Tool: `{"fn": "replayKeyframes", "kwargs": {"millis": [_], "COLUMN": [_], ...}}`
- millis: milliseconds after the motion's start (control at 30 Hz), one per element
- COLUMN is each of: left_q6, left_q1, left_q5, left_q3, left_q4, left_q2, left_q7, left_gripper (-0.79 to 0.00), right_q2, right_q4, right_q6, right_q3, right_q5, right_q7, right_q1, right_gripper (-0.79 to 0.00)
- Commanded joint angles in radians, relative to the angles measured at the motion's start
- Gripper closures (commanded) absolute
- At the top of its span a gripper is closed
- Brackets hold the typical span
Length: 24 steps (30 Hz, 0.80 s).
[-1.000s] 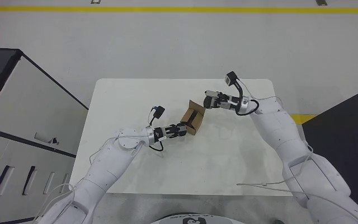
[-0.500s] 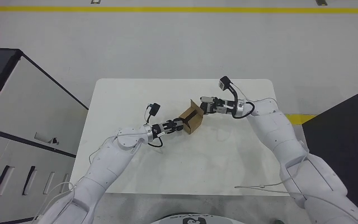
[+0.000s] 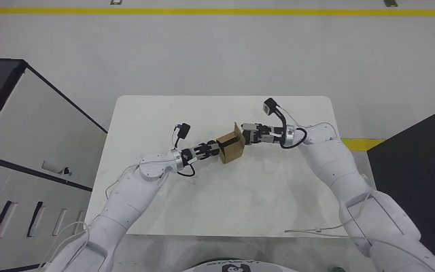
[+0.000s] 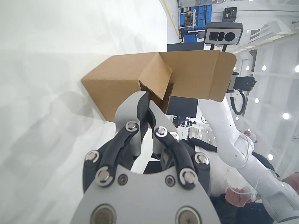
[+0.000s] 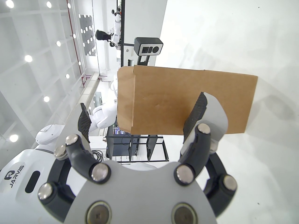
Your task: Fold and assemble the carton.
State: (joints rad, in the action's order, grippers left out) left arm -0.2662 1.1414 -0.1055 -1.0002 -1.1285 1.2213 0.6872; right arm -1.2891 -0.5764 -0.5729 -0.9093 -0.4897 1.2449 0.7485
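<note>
The left pincer (image 4: 146, 108) is closed on a thin cardboard edge. Its two black-padded fingers (image 4: 142, 103) pinch a short folded-in flap at the open end of the brown corrugated cardboard carton (image 4: 191, 73). In the top view this pincer (image 3: 208, 150) meets the carton (image 3: 230, 145) from the side facing the counter's left edge. The right pincer (image 5: 142, 106) is open, its fingers (image 5: 198, 113) spread wide in front of a flat brown panel of the carton (image 5: 168, 94). One pad overlaps that panel, though contact cannot be made out. From above, the right pincer (image 3: 247, 134) sits just beside the carton's raised flap, on the side toward the counter's right edge. The carton is partly folded, with one tall flap standing up and its body resting on the white rectangular counter (image 3: 170, 204), near the middle and slightly closer to the far edge than the near one. Beyond the far edge a yellow line (image 3: 217, 11) crosses the grey floor.
</note>
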Motion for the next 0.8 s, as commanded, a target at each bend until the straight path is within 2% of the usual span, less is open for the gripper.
{"fn": "replayKeyframes", "kwargs": {"millis": [0,300,467,500,700,733,767], "left_q6": [-0.002,-0.013,-0.042,-0.044,-0.044,-0.043,-0.039], "left_q1": [0.002,0.009,0.011,0.011,0.011,0.014,0.017], "left_q5": [0.000,-0.022,-0.030,-0.030,-0.030,-0.030,-0.028], "left_q3": [-0.005,-0.018,-0.022,-0.022,-0.022,-0.023,-0.025], "left_q4": [0.004,0.016,0.006,0.006,0.006,0.002,-0.003], "left_q2": [-0.001,-0.003,-0.005,-0.005,-0.005,-0.006,-0.007], "left_q7": [0.003,0.020,0.063,0.067,0.067,0.063,0.061], "left_gripper": [0.000,0.000,0.000,-0.720,-0.720,-0.785,-0.785], "right_q2": [0.007,0.045,0.055,0.055,0.055,0.055,0.055], "right_q4": [-0.009,-0.147,-0.193,-0.193,-0.193,-0.193,-0.199], "right_q6": [-0.010,0.035,0.036,0.036,0.036,0.036,0.042], "right_q3": [-0.008,-0.024,-0.040,-0.040,-0.040,-0.040,-0.040], "right_q5": [0.028,0.243,0.264,0.264,0.264,0.264,0.269], "right_q7": [-0.013,-0.108,-0.129,-0.129,-0.129,-0.129,-0.143], "right_q1": [-0.006,-0.013,0.002,0.002,0.002,0.002,0.007], "right_gripper": [-0.785,-0.785,-0.785,-0.785,-0.785,-0.785,-0.785]}}
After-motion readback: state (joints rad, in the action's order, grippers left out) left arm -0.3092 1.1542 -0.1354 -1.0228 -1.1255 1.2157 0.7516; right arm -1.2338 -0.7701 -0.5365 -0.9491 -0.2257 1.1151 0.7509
